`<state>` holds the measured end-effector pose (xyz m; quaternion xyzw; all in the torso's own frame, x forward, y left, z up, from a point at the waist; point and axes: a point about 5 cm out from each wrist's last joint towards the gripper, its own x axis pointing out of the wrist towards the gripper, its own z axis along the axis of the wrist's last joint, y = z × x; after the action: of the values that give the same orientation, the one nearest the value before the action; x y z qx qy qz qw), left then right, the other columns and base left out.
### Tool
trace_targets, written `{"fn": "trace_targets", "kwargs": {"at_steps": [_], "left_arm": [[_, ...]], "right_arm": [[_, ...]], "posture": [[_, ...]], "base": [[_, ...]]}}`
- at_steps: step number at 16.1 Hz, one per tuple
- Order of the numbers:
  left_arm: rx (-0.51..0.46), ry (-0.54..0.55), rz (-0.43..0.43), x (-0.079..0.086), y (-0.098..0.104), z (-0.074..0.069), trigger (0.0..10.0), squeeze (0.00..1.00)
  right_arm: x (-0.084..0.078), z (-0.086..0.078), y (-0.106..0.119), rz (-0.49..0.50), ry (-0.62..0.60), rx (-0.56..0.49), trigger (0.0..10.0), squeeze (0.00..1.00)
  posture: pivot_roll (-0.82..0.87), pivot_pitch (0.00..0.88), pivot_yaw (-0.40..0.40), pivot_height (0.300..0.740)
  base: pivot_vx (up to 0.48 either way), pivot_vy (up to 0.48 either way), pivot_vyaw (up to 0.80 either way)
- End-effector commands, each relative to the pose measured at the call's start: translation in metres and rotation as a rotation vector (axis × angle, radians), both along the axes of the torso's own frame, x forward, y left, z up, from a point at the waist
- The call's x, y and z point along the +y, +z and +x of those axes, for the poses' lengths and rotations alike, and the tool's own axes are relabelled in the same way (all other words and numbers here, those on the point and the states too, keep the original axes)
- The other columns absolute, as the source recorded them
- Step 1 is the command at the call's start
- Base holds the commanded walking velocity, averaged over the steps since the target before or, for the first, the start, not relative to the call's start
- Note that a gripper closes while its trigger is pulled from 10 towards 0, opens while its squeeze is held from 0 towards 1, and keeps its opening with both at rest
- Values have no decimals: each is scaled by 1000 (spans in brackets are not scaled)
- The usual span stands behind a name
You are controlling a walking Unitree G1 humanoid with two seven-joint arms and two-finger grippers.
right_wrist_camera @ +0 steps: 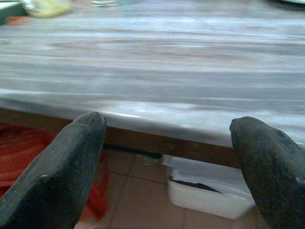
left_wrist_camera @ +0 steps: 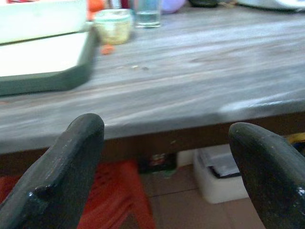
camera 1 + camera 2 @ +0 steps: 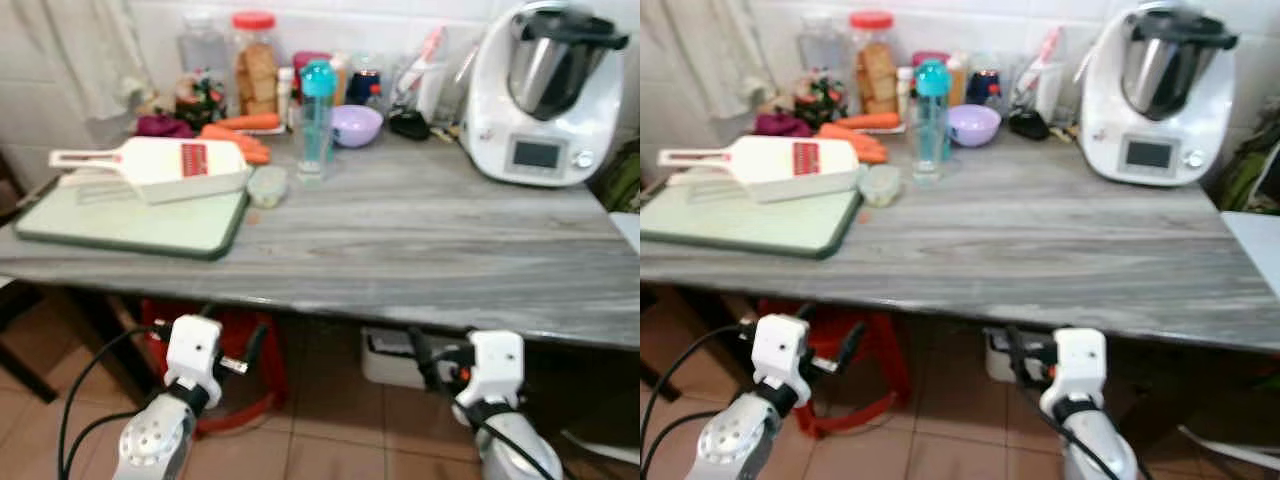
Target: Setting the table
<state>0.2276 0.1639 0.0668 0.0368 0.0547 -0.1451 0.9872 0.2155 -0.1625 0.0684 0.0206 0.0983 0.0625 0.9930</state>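
Note:
A grey wood-grain table (image 3: 420,240) stands before me. On its left lie a green cutting board (image 3: 130,225) with a white slicer (image 3: 160,165) on top, and a small round tub (image 3: 267,185) beside the board. A teal-capped bottle (image 3: 315,115), a purple bowl (image 3: 356,125) and carrots (image 3: 240,135) stand further back. My left gripper (image 2: 167,129) is open in front of the table's front edge, holding nothing. My right gripper (image 1: 169,124) is open too, just in front of the same edge further right. Both arms show low in the left eye view, the left gripper (image 3: 245,352) and the right gripper (image 3: 425,355).
A white kitchen machine (image 3: 545,90) occupies the back right corner. Jars (image 3: 255,60) and clutter line the tiled wall. Under the table sit a red stool (image 3: 250,385) and a white box (image 3: 385,360). A dark chair (image 3: 15,300) stands at the left.

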Motion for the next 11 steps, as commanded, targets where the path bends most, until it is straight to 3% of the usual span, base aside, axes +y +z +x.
{"fn": "trace_targets", "kwargs": {"at_steps": [1,11], "left_arm": [[-5,22,15,4,1,2,10000,0],[-33,28,18,5,2,9,10000,0]], "right_arm": [[1,1,3,5,-5,-11,10000,0],[1,5,2,26,-29,-11,10000,0]], "posture": [[68,0,-27,740],[77,0,-17,740]], "base": [[0,0,0],[0,0,0]]}}
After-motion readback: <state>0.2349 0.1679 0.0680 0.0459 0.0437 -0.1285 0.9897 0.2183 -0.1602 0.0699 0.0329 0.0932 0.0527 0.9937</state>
